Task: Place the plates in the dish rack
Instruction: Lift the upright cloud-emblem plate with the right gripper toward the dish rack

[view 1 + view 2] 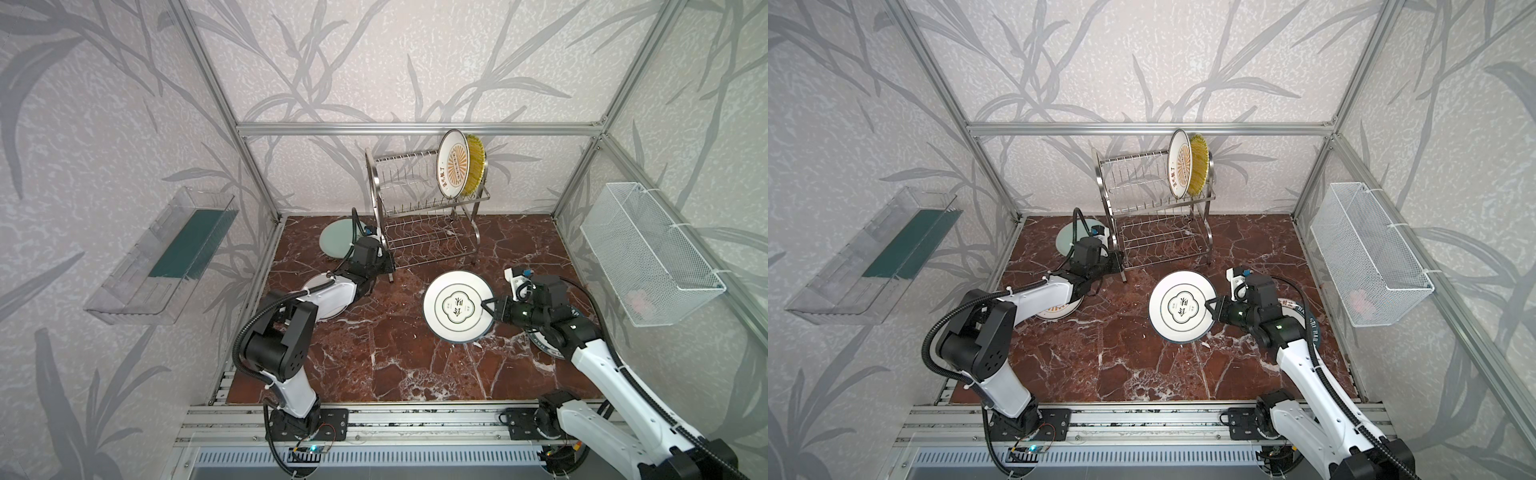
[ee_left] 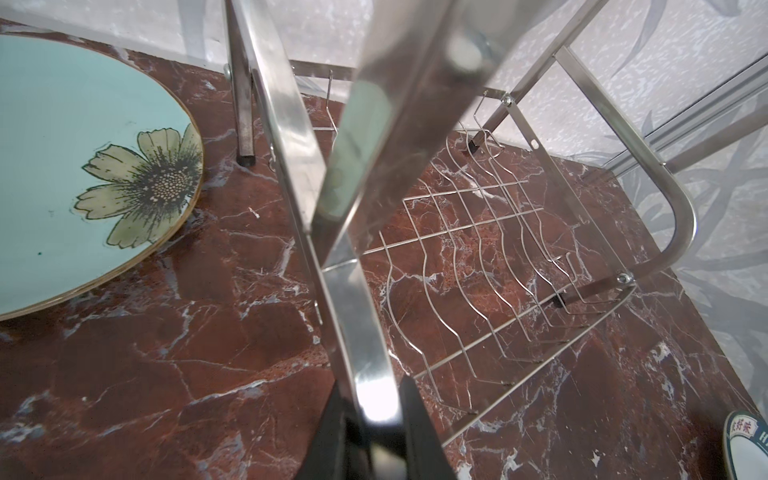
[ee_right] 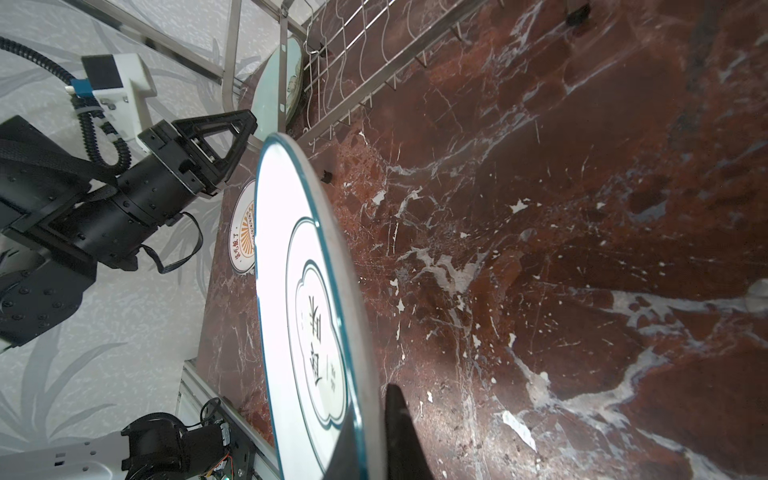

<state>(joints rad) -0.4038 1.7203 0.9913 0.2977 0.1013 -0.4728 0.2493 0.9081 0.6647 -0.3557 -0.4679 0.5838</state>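
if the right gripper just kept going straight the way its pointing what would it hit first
The right gripper holds the quatrefoil plate ahead of it, so the plate's far rim would probably meet the table top first. Heights are hard to judge, so that's uncertain.

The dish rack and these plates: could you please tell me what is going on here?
The right claw grips the white quatrefoil plate by its rim, holding it tilted above the marble table. The left claw is closed around the dish rack at its side frame, low down. Two plates already stand in the upper tier: a sunburst plate and a yellow ribbed plate. The mint flower plate, a second sunburst plate and a teal-lettered plate lie on the table.
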